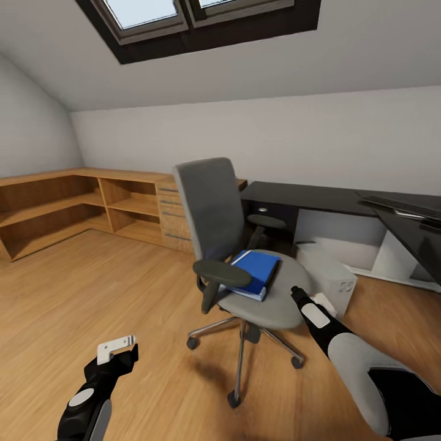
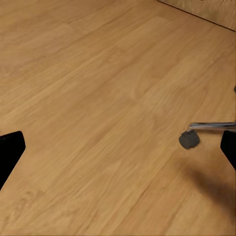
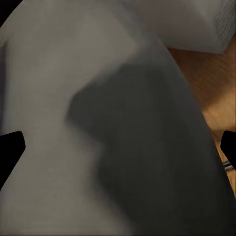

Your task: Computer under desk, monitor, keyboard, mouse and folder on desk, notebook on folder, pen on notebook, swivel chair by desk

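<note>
Attic bedroom, sloped ceiling, skylight [image 1: 184, 15] overhead, wood floor [image 1: 92, 288]. The swivel chair [image 1: 229, 245] stands mid-floor, well apart from the desk [image 1: 318, 199], its back toward the left and its seat facing right. The folder [image 1: 256, 271] lies flat on the chair seat, blue, white page edges toward the front, partly behind the near armrest. The desk runs along the far wall and turns toward the camera at the right; its black tabletop carries the keyboard [image 1: 401, 205] near the right corner. The computer [image 1: 327, 275] sits on the floor in front of the desk, just behind the chair seat, tilted or lying rather than upright. Low wooden shelves [image 1: 61, 205] line the left wall and corner, ending in a wooden drawer chest [image 1: 173, 214] beside the desk. The left gripper [image 1: 119, 349] hangs low over bare floor, left of the chair base; in the left wrist view its dark fingers [image 2: 10, 152] sit at opposite edges, spread wide with nothing between, and a chair caster [image 2: 189, 139] on a chrome leg shows on the floor. The right gripper [image 1: 298, 294] is at the front right edge of the chair seat; the right wrist view shows its fingers [image 3: 11, 147] spread apart, released, with the grey seat cushion [image 3: 73, 123] close beneath.
</note>
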